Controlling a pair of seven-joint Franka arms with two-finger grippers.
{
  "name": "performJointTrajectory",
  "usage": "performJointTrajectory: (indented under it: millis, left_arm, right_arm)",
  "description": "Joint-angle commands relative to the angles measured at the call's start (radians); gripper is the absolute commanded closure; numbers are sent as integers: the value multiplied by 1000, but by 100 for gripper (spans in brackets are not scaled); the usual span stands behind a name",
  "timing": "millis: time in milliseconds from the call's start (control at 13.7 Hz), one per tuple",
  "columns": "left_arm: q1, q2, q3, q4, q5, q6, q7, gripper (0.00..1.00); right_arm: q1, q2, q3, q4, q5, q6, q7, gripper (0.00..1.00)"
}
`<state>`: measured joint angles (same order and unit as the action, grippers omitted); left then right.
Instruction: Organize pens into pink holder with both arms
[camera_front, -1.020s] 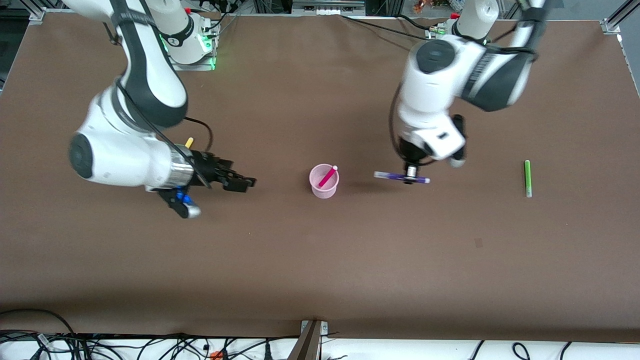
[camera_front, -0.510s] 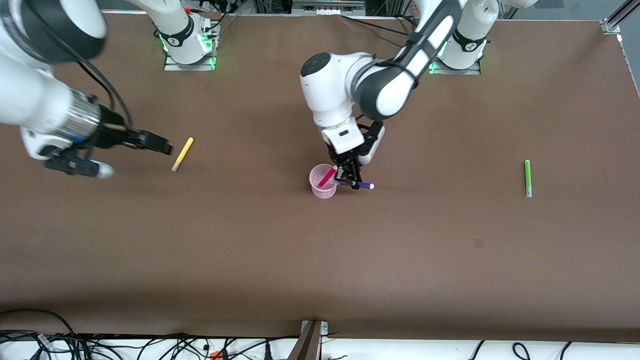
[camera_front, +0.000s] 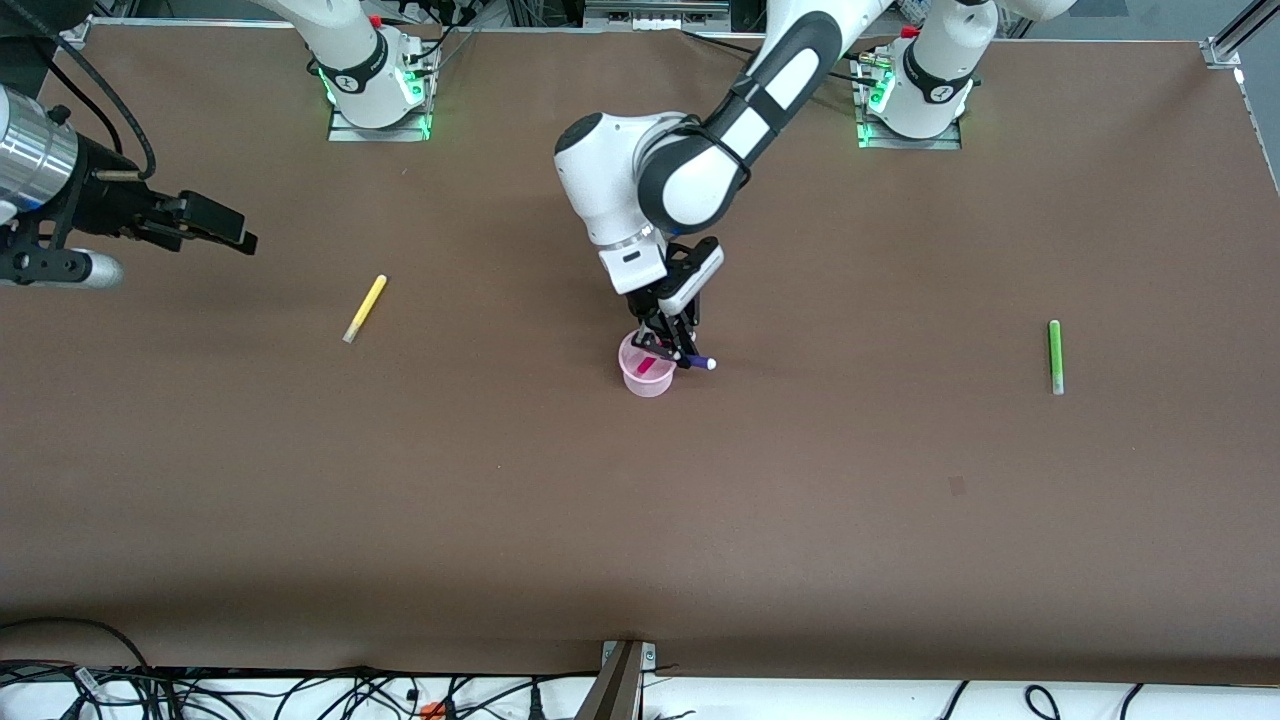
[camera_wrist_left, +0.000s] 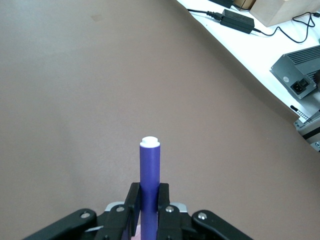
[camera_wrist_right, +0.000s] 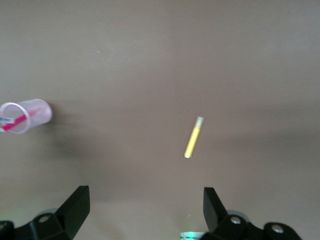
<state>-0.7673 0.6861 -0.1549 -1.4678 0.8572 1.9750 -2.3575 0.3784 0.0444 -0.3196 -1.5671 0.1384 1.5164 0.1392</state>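
The pink holder (camera_front: 647, 374) stands mid-table with the magenta pen (camera_front: 646, 366) inside; it also shows in the right wrist view (camera_wrist_right: 29, 115). My left gripper (camera_front: 676, 347) is over the holder's rim, shut on the purple pen (camera_front: 698, 361), which is tilted with its pale tip sticking out past the cup. In the left wrist view the purple pen (camera_wrist_left: 149, 175) is clamped between both fingers. My right gripper (camera_front: 228, 232) is open and empty, up over the right arm's end of the table. The yellow pen (camera_front: 365, 307) lies on the table, also in the right wrist view (camera_wrist_right: 193, 139). The green pen (camera_front: 1054, 355) lies toward the left arm's end.
The brown table (camera_front: 640, 520) ends at a white strip with cables (camera_front: 300, 695) along the front edge. The two arm bases (camera_front: 372, 75) stand at the table's far edge.
My left gripper carried the purple pen from the left arm's side to over the holder and tilted it. My right gripper drew back away from the holder, past the yellow pen.
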Motion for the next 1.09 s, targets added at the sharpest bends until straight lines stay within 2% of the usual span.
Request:
performJointTrajectory:
  millis: [0,146,364,510,801,874,947,1020]
  left_arm:
    - [-50,21,32,37,28,-51,-12,100]
    - [-69,29,67,44,28,-50,-14,100]
    - [-79,87,87,118,28,-51,-19,100]
    - [-105,95,113,130,25,-50,-23,100]
    - [-106,102,115,147,25,-48,-28,100]
    - [-106,102,115,147,25,-48,-28,97]
    - [-106,102,115,147,25,-48,-28,89]
    - [-106,102,115,147,25,-48,-28,87]
  right_arm:
    - [-200,-124,239,-149,-74,85,-35,0]
    - [-233,-141,276,-189,-83,129,-47,0]
    - [-234,-130,258,-185,-86,155,-114,0]
    - [-234,-115,254,-174,-111,163,-112,0]
    - [-233,-101,254,-122,-160,160,-102,0]
    - [-233,-101,254,-113,-163,159,-102,0]
    - [-234,-100,254,-113,-163,163,-101,0]
    - [-234,-90,254,-108,-166,168,-99,0]
